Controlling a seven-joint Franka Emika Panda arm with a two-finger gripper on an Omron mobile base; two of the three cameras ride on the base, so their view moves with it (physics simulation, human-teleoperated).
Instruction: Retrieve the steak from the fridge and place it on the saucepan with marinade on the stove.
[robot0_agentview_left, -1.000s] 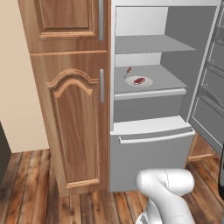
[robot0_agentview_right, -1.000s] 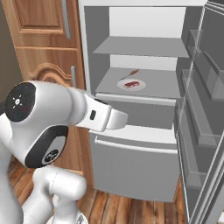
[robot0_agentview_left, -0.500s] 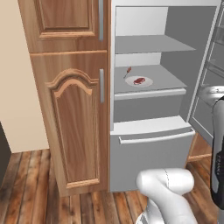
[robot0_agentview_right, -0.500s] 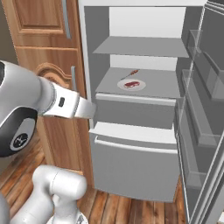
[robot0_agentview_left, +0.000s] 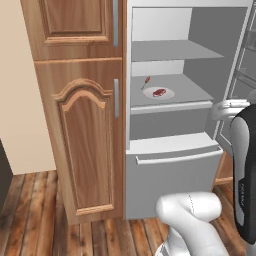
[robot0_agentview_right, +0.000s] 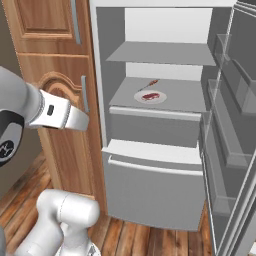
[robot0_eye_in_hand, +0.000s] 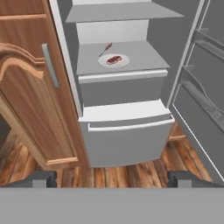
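fridge (robot0_eye_in_hand: 127, 131) door swung wide, shelf bay open, wooden cabinet (robot0_eye_in_hand: 26, 100) crowding left — drawer below

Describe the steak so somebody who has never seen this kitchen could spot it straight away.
Find the open grey fridge beside the wooden cabinet and look at its lower shelf, just above the drawer. A round white plate sits there, and the steak is the small flat red slab lying on it. The thin red-tipped stick beside the plate is not it.
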